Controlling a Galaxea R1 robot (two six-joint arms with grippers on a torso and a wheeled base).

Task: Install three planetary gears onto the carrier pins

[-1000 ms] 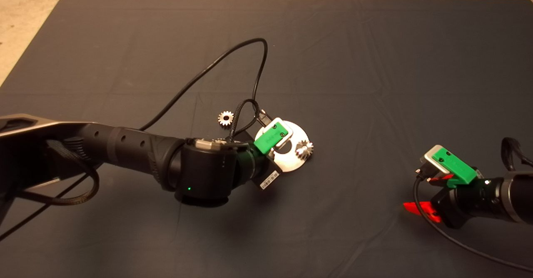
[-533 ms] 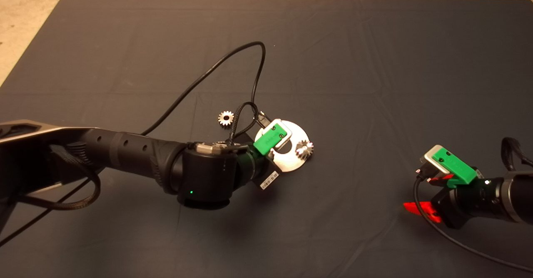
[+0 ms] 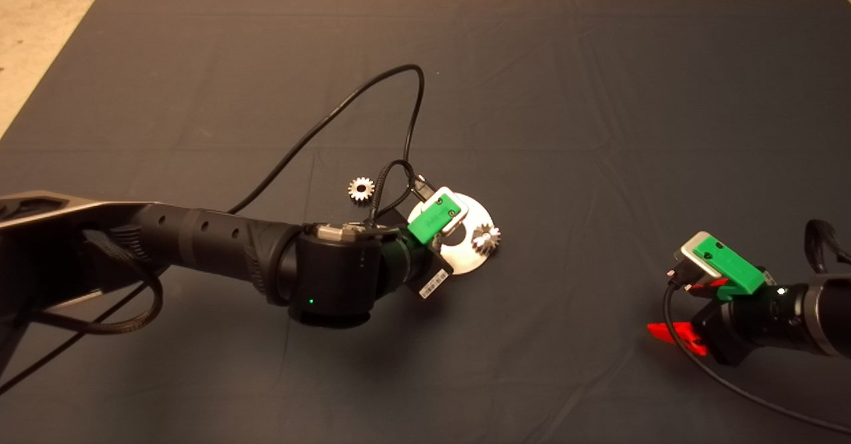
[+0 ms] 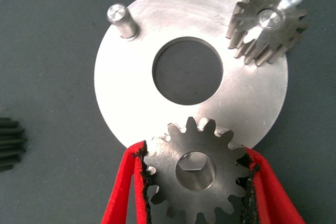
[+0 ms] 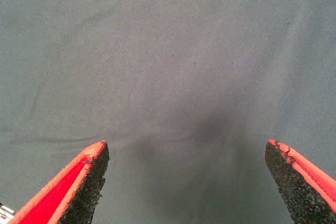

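- Left gripper [image 4: 197,182] pinches a planetary gear [image 4: 196,176] between its pads, above the disc [image 4: 131,82] edge.
- Beyond the fingers: one seated gear [image 4: 266,24], one bare pin [image 4: 119,18].
- Right gripper [image 5: 186,182] hangs spread over the mat [image 5: 168,51].

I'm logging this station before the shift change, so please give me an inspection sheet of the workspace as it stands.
Surface: dark mat, creased, covering the table.
Job's things: round plate flat on the mat; one gear seated on a pin; one pin bare; a second gear held over the plate's edge, metal showing through its hole; a third gear loose on the mat beside the plate.
Clutter: nothing seen.
Grippers: left claw shut on the second gear, above the plate; right claw open, parked over bare mat at the lower right.
Cables: black cable looping from the left arm across the mat.
Surroundings: light floor beyond the mat.
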